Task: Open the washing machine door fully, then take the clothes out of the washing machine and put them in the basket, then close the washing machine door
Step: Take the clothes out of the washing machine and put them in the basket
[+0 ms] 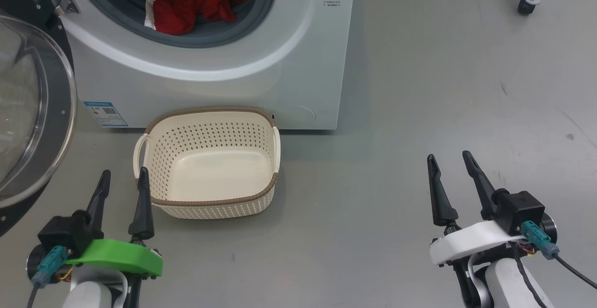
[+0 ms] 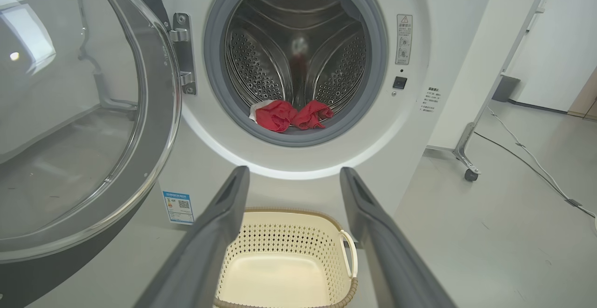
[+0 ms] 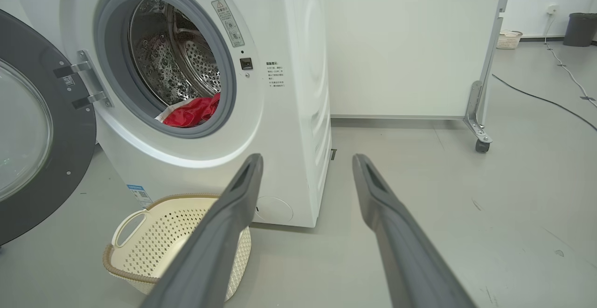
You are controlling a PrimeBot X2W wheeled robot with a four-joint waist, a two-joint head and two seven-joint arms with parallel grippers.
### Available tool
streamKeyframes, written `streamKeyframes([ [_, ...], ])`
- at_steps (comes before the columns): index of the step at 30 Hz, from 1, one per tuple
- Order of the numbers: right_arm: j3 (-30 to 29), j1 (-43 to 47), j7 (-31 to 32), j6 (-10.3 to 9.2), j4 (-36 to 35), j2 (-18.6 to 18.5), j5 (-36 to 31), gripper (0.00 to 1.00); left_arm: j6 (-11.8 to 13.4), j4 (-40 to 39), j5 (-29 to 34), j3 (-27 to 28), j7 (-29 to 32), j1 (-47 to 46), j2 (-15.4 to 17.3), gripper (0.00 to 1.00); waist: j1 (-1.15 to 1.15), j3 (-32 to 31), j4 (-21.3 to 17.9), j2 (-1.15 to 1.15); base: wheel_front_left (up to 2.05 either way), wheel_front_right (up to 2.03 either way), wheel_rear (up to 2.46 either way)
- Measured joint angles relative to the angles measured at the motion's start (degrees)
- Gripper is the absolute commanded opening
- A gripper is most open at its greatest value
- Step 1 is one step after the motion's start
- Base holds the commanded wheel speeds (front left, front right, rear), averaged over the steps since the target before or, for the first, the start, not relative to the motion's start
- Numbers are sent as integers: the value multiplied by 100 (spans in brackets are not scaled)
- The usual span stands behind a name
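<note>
Fingers (image 1: 142,203) of the left gripper (image 1: 125,172) stand spread as wide as they look able to go, with nothing between them; those of the right gripper (image 1: 448,156) are likewise parted and empty, low over the bare floor (image 1: 419,88) and well apart from the machine. The washing machine door (image 1: 32,102) hangs swung out on its hinge at the robot's left, its glass bowl facing away from the mouth, so the first step looks done or very nearly so; the mouth itself is unobstructed. The clothes (image 1: 186,4) lie as a red heap with a white edge at the bottom front of the drum (image 2: 261,65), resting against the grey rubber ring (image 2: 215,65); none of it hangs out over the lip. The basket (image 1: 210,110) sits on the floor touching or just short of the foot of the washing machine (image 1: 280,79), directly below the opening and just beside the left gripper; it holds nothing. So the step in hand is, by my reading, the taking out; the next move calls for one arm, likely the left as the nearer, to rise and reach over the ring into the drum, close on a good fold of the red fabric, then draw it clear of the lip before lowering it into the basket.
</note>
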Motion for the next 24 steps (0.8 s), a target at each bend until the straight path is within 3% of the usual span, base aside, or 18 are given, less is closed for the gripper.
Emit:
streamKeyframes([
  [24, -19, 0, 0, 0, -62, 13, -25, 100, -4, -19, -41, -51, 0, 0, 0, 100, 0, 88, 28, 0, 0, 0, 0],
])
